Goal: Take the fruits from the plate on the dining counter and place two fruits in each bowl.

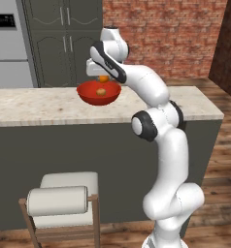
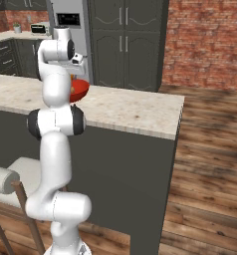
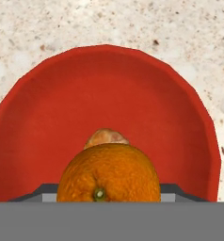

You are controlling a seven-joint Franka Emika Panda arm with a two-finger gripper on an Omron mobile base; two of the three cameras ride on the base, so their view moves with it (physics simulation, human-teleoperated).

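Observation:
My gripper (image 1: 103,77) hangs just above the glossy red bowl (image 1: 90,94) on the dining counter (image 1: 40,106), shut on an orange fruit (image 1: 103,78). In the hand view the orange fruit (image 3: 108,173) sits large between the fingers, over the red bowl (image 3: 48,117). A smaller peach-tan fruit (image 3: 106,137) lies on the bowl's floor, partly hidden behind the orange; the same peach-tan fruit (image 1: 101,91) shows in the left base view. In the right base view the arm covers most of the red bowl (image 2: 80,88). The plate and the other bowl are out of view.
A padded stool (image 1: 63,199) stands in front of the counter, below and left of the arm. The counter's right end (image 1: 219,114) drops to a wooden floor. Dark cabinets (image 1: 64,38) and a brick wall (image 1: 171,34) stand behind.

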